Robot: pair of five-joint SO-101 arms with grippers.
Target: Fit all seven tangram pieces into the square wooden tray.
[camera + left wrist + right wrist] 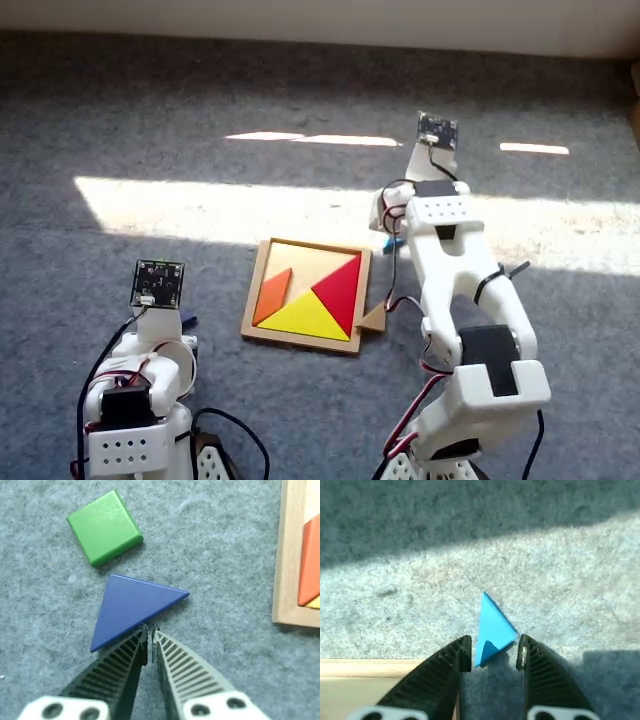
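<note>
The square wooden tray point(292, 258) lies on the grey carpeted surface point(120, 130) between the two arms. It holds a red triangle point(340, 288), a yellow triangle point(303, 316) and an orange piece point(272, 296); the part of its floor at the far left corner is bare. A pale tan triangle point(374, 319) sits on the surface just beside the tray's near right corner. The left hand point(149, 630) has its jaws pressed together on nothing, tips touching the edge of a dark blue triangle point(132, 607) that lies flat, with a green square point(105, 527) near it and the tray rim point(290, 555) off to one side. The right hand point(493, 652) is narrowly parted around a light blue triangle point(492, 627), which sits between its fingertips point(465, 652) just outside the tray's edge point(380, 667).
</note>
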